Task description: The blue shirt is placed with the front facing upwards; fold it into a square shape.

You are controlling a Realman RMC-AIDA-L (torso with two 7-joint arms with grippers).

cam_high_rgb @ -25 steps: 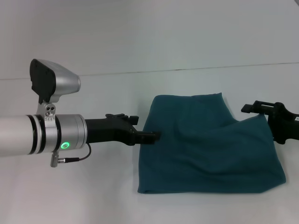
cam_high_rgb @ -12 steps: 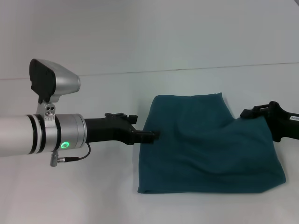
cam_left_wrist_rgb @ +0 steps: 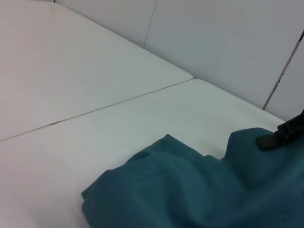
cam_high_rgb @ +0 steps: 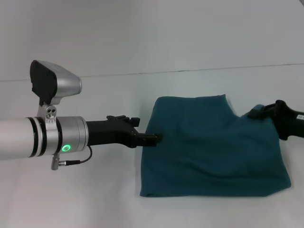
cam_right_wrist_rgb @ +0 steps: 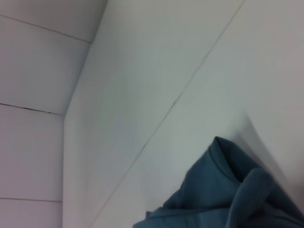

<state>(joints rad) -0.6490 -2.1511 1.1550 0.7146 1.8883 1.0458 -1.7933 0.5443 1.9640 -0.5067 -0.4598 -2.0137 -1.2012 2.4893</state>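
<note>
The blue shirt [cam_high_rgb: 213,147] lies folded into a rough rectangle on the white table, plain teal side up, with no lettering showing. My left gripper [cam_high_rgb: 154,138] reaches in from the left. Its narrow tip is wide open and hovers above the shirt's left edge; I see no cloth pinched in it. My right gripper [cam_high_rgb: 259,113] sits at the shirt's far right corner, where the cloth humps up around it. In the left wrist view the shirt [cam_left_wrist_rgb: 190,190] fills the lower part, and the right gripper's dark tip [cam_left_wrist_rgb: 280,135] pinches that raised fold. In the right wrist view only a bunched part of the shirt [cam_right_wrist_rgb: 223,190] shows.
The white table [cam_high_rgb: 95,190] spreads around the shirt. A seam in the tabletop [cam_high_rgb: 190,70] runs across behind it. My left arm's silver forearm [cam_high_rgb: 47,135] takes up the left side of the head view.
My right gripper has closed on the shirt's right corner, where the cloth now humps up slightly. The left arm and the rest of the shirt have barely moved.
</note>
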